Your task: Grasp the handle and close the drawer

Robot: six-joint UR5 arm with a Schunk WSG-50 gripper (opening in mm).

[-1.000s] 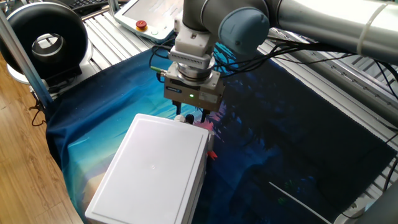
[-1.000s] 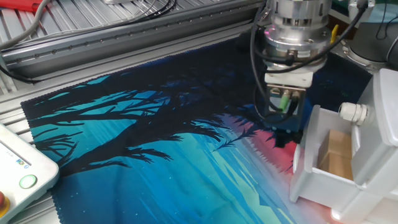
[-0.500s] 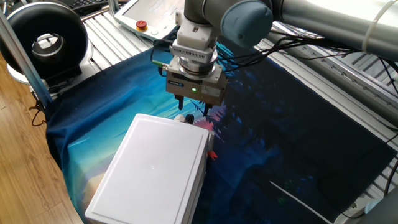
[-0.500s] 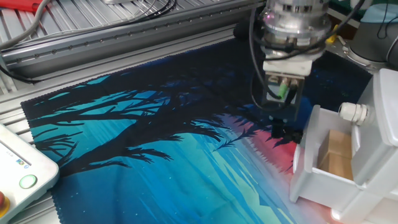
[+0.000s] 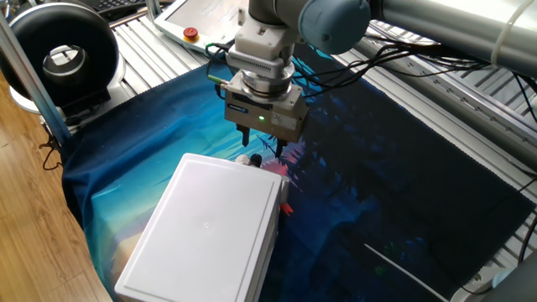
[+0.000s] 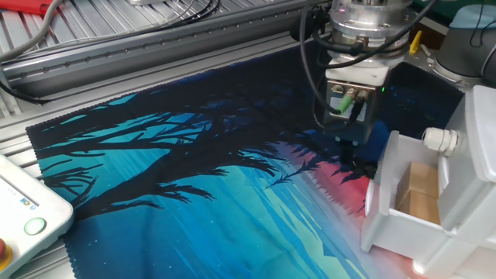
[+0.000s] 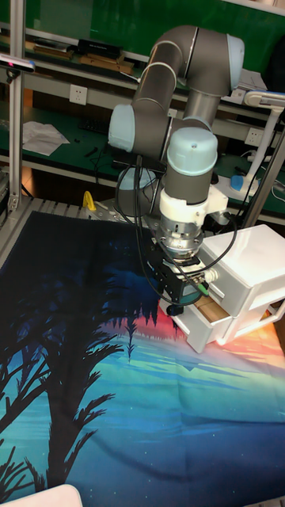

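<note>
The drawer [image 5: 210, 226] is a white box on the printed cloth, and in the other fixed view its front panel [image 6: 381, 194] stands pulled out, showing a brown inside. The handle [image 6: 440, 139] is a small black knob on that panel; it also peeks out at the box's far edge [image 5: 254, 159]. My gripper [image 5: 261, 148] hangs just above and behind the handle, open, with nothing between its fingers [image 5: 245, 138]. In the other fixed view the gripper [image 6: 356, 143] is left of the handle and apart from it. The tall fixed view shows the gripper [image 7: 179, 299] over the panel's corner.
A white pendant [image 5: 197, 21] with a red button lies at the back, seen again at the near left [image 6: 23, 209]. A black round device [image 5: 63, 54] stands at the far left. Cables trail from the arm's wrist. Aluminium rails [image 6: 155, 46] edge the cloth.
My gripper has risen and drawn slightly away from the handle, staying open. The drawer has not moved.
</note>
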